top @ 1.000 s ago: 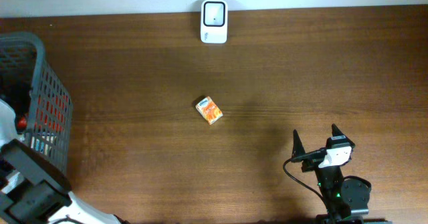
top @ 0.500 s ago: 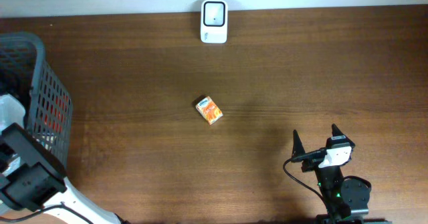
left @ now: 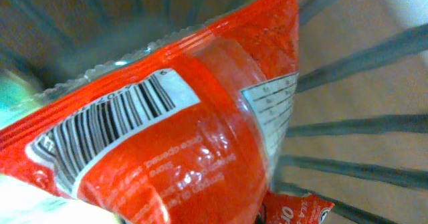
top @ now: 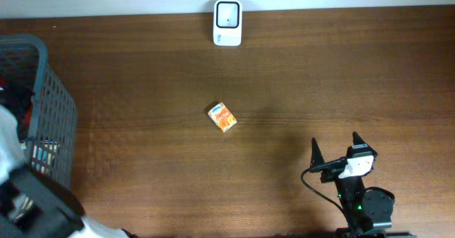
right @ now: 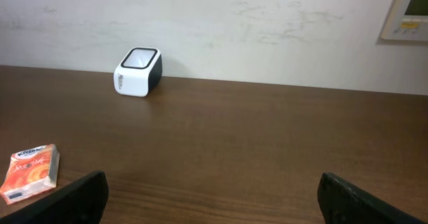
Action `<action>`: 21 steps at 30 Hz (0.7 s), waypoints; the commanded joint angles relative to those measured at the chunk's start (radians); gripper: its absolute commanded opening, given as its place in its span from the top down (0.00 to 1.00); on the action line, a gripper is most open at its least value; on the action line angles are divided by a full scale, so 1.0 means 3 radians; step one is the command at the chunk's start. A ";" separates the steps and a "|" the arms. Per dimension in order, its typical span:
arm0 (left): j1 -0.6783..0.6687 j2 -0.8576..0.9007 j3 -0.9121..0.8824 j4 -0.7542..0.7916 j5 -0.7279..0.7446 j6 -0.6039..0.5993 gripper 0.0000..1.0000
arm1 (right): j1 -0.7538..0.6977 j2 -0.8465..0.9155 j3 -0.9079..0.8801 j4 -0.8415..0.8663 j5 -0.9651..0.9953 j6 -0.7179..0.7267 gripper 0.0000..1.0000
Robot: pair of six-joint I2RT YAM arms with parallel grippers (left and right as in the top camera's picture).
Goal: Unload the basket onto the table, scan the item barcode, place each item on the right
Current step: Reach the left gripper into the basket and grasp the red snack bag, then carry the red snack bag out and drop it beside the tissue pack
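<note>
A red glossy packet [left: 194, 144] fills the left wrist view, its white barcode patch [left: 107, 120] facing the camera, with the grey basket bars [left: 361, 50] behind it. My left gripper is down inside the basket [top: 50, 103], shut on the packet; its fingers are hidden behind the packet. Another part of the same packet [left: 294, 210] shows below. The white scanner [top: 227, 23] stands at the table's far edge, also the scanner [right: 138, 71] in the right wrist view. My right gripper [top: 335, 140] rests open at the front right, nothing between its fingers [right: 80, 197].
A small orange packet [top: 222, 116] lies mid-table, seen low left as the orange packet [right: 30, 172] from the right wrist. The left arm's body [top: 32, 202] covers the front left corner. A white wall runs behind the table.
The left gripper has gone from open to shut inside the basket, and the left arm has shifted at the front left. The right arm and orange packet have not moved.
</note>
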 commanded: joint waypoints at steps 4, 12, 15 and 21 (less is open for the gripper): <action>-0.0309 -0.1806 0.0061 0.0061 0.0104 0.0066 1.00 | -0.0020 -0.0022 -0.0024 -0.0011 0.0004 0.0039 0.01; -0.2082 -0.1569 0.0011 -0.0595 0.0338 0.0207 1.00 | -0.0020 -0.0022 -0.0024 -0.0011 0.0004 0.0039 0.01; -0.2600 -0.0910 -0.0037 -0.0914 0.0340 0.0295 1.00 | -0.0020 -0.0022 -0.0024 -0.0011 0.0004 0.0039 0.01; -0.3140 0.0333 -0.0037 -0.0866 0.0782 0.0300 0.93 | -0.0020 -0.0022 -0.0024 -0.0011 0.0004 0.0039 0.01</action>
